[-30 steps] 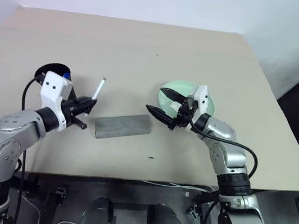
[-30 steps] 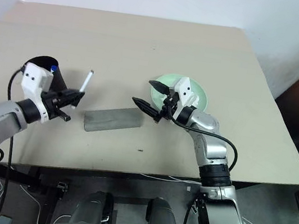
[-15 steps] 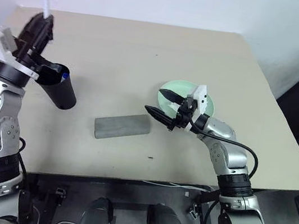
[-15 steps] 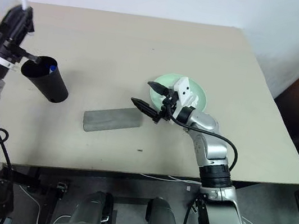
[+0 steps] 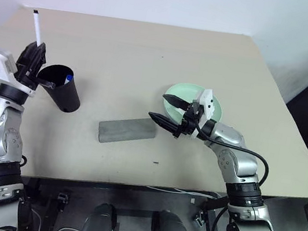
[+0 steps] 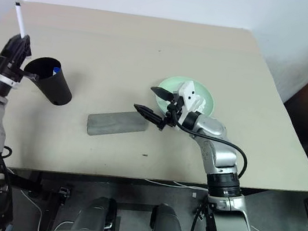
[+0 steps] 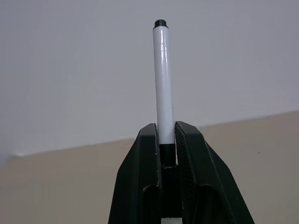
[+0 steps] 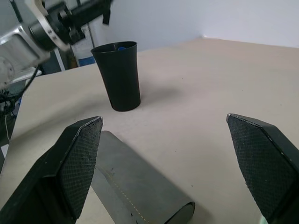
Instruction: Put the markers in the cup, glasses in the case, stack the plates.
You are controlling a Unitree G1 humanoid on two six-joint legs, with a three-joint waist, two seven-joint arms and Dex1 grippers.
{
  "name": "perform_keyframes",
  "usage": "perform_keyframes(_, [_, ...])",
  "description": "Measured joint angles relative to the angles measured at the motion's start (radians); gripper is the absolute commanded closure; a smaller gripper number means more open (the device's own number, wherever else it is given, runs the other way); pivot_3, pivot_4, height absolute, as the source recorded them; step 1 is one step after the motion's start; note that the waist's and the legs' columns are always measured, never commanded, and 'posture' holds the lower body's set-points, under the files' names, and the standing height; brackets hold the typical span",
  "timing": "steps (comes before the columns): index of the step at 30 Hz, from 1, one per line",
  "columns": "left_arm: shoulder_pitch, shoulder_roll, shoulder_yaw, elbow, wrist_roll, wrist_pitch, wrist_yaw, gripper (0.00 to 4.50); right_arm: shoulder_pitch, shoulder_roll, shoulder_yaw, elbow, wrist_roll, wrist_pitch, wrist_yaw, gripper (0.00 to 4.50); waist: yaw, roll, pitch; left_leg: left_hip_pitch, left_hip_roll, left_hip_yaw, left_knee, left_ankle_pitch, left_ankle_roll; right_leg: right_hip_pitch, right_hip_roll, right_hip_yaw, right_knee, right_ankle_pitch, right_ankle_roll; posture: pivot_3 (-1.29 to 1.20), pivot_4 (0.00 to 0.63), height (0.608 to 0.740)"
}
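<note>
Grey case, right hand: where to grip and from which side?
Pinch the case across its narrow width near the middle, coming from above. It lies flat and long on the table, and the open right hand hovers by its near end.

We see only the cap and a bit of the barrel of the blue marker (image 5: 67, 78); the cup (image 5: 64, 91) hides the rest.
</note>
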Motion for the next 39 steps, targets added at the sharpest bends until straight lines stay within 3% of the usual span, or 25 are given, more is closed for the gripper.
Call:
perform_keyframes(6, [0.01, -0.003, 0.0, 0.047, 0.0, -0.019, 0.0, 4.32, 0.0, -0.002, 0.0, -0.008, -0.001, -0.001, -0.006, 0.0, -0.002, 0.0, 0.0, 0.0, 0.0, 0.0, 0.0, 0.0, 0.0, 0.0, 0.0, 0.0, 0.0, 0.0, 0.0, 0.0, 0.15, 0.726])
perform_keyframes(18, [0.037, -0.006, -0.012, 0.051, 0.001, -0.028, 0.007, 0.17, 0.0, -0.003, 0.0, -0.008, -0.004, -0.01, -0.017, 0.0, -0.001, 0.0, 0.0, 0.0, 0.0, 0.0, 0.0, 0.0, 0.0, 0.0, 0.0, 0.0, 0.0, 0.0, 0.0, 0.0, 0.15, 0.726])
perform_keyframes(19, [0.038, -0.006, -0.012, 0.051, 0.001, -0.028, 0.006, 0.03, 0.0, -0.003, 0.0, -0.008, -0.004, -0.01, -0.018, 0.0, -0.001, 0.0, 0.0, 0.0, 0.0, 0.0, 0.0, 0.0, 0.0, 0.0, 0.0, 0.0, 0.0, 0.0, 0.0, 0.0, 0.15, 0.726])
perform_keyframes(25, [0.131, 0.032, -0.027, -0.094, -0.075, 0.095, -0.044, 0.03, -0.003, -0.006, -0.003, -0.007, -0.001, -0.011, -0.011, 0.0, -0.006, 0.0, 0.0, 0.0, 0.001, 0.0, -0.001, 0.0, 0.0, 0.0, 0.0, 0.0, 0.0, 0.0, 0.0, 0.0, 0.15, 0.726])
perform_keyframes(31, [0.395, 0.146, 0.078, -0.358, -0.247, 0.268, -0.164, 0.03, -0.016, -0.035, -0.013, 0.011, 0.007, -0.016, 0.035, 0.0, -0.009, 0.0, 0.0, 0.0, 0.002, 0.001, -0.002, 0.0, 0.0, -0.002, 0.0, 0.0, 0.0, -0.001, -0.001, 0.0, 0.15, 0.726])
perform_keyframes(39, [0.581, 0.167, 0.106, -0.46, -0.316, 0.317, -0.338, 0.03, -0.005, -0.035, -0.013, 0.012, 0.009, -0.024, 0.068, 0.0, -0.006, 0.001, 0.0, 0.0, 0.001, 0.002, -0.001, -0.002, -0.003, -0.001, -0.007, 0.0, -0.001, -0.002, -0.005, 0.0, 0.15, 0.726])
